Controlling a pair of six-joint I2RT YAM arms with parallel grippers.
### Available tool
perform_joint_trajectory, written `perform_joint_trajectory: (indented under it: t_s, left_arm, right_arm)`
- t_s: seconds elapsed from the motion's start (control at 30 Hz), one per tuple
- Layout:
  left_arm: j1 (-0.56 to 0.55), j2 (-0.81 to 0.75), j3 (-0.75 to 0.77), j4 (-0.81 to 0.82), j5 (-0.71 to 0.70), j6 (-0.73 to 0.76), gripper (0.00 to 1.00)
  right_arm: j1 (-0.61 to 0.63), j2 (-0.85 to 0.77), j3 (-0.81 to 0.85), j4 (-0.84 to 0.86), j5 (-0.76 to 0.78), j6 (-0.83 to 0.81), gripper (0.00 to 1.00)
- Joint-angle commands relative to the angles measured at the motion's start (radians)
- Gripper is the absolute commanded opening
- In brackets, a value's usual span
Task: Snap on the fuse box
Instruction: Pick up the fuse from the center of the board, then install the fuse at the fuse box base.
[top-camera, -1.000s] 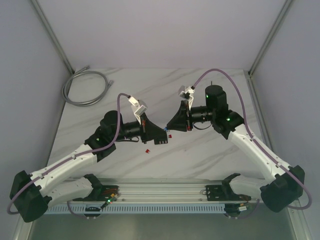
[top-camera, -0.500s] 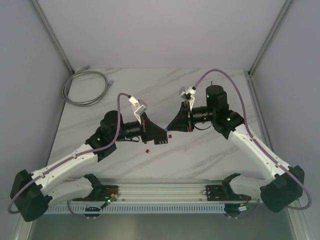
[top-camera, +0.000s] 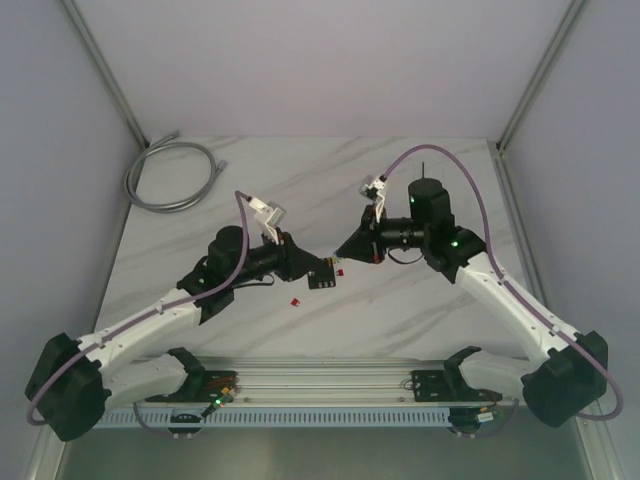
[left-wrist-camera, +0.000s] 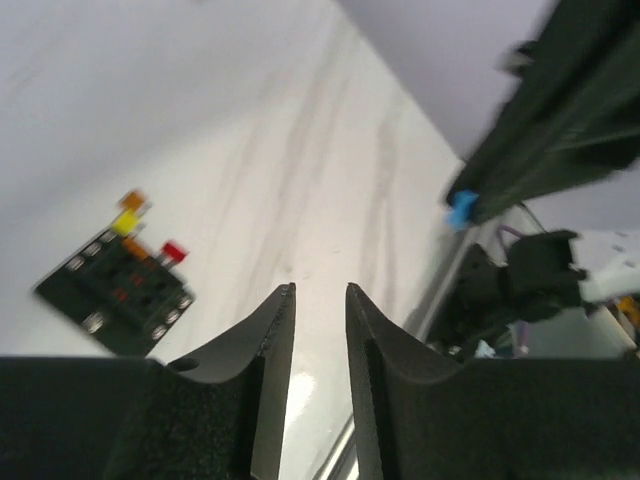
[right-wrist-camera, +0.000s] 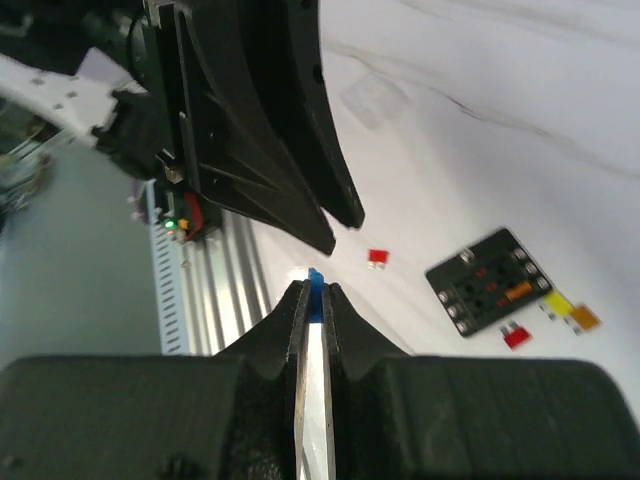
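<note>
The fuse box (top-camera: 322, 277) is a small flat black block lying on the marble table between the two grippers. It also shows in the left wrist view (left-wrist-camera: 115, 290) and in the right wrist view (right-wrist-camera: 488, 283), with some small fuses seated in its slots. My left gripper (top-camera: 305, 265) is open and empty (left-wrist-camera: 320, 292), just left of the box and apart from it. My right gripper (top-camera: 340, 256) is shut on a tiny blue fuse (right-wrist-camera: 315, 280), held above the table to the right of the box. The blue fuse also shows in the left wrist view (left-wrist-camera: 461, 208).
Loose fuses lie round the box: a red one (top-camera: 294, 301) near its front, a red one (right-wrist-camera: 515, 336), a yellow one (right-wrist-camera: 556, 300) and an orange one (right-wrist-camera: 583, 318) by its far side. A coiled grey cable (top-camera: 170, 175) lies at the back left.
My left gripper has opened and come down a little near the fuse box. My right gripper has shifted slightly, still holding the blue fuse.
</note>
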Motion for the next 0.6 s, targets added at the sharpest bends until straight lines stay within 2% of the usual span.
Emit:
perform_joint_trajectory:
  t_s: [0.0,0.1,0.3,0.57]
  left_arm:
    - [0.046,0.052,-0.044,-0.021,-0.146,-0.081,0.37]
    - [0.071,0.144,-0.021,-0.066,-0.228,-0.126,0.41]
    - [0.11,0.336,0.062,-0.124,-0.266,-0.17,0.4]
    - [0.128,0.554,0.159,-0.163,-0.205,-0.215,0.39]
  right_arm:
    - [0.024,-0.038,-0.048,-0.006,0.29,0.078,0.0]
    - [0.05,-0.047,-0.089,0.014,0.473,0.137,0.0]
    - [0.12,-0.038,-0.164,0.066,0.762,0.241,0.0]
    - [0.21,0.081,-0.171,0.087,0.956,0.32,0.0]
